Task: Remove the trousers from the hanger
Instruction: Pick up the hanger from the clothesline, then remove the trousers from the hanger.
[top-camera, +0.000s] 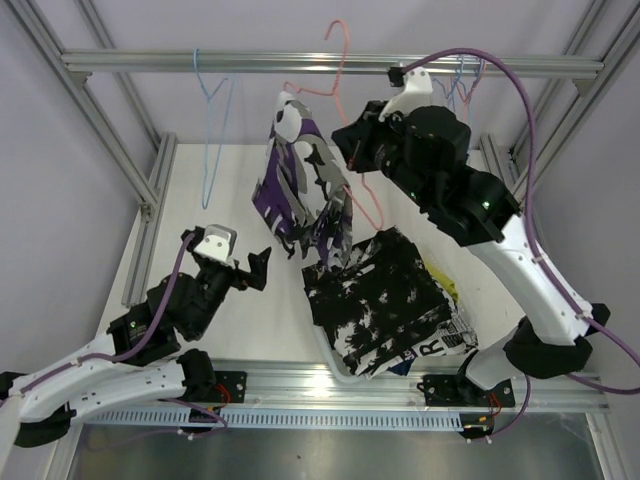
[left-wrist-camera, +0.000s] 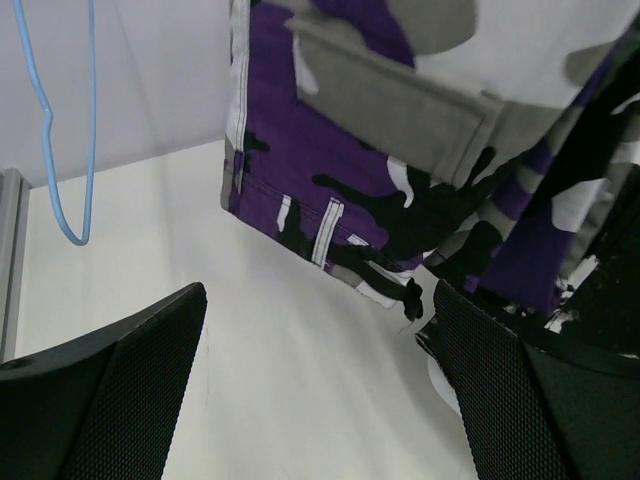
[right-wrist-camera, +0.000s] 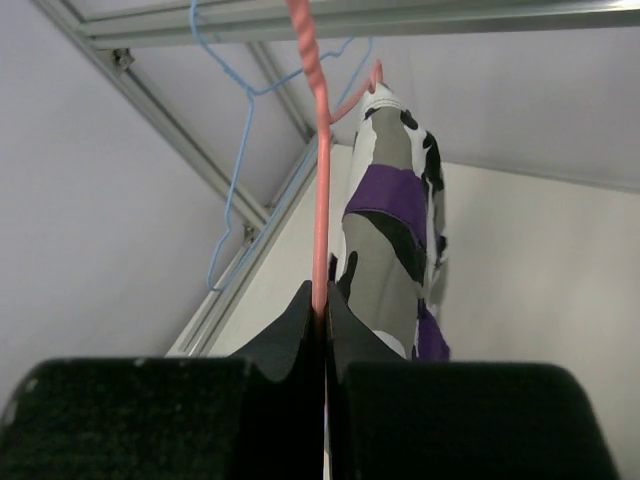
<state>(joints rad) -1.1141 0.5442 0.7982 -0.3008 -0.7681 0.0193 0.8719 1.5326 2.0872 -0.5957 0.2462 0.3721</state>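
Right wrist view shows my right gripper pinched shut on the pink hanger, its purple camouflage trousers dangling limp, seemingly soft and light, so my wide-open left gripper should take the low waistband.

Black-and-white arms, purple cables, white wrist housings, black textured jaws
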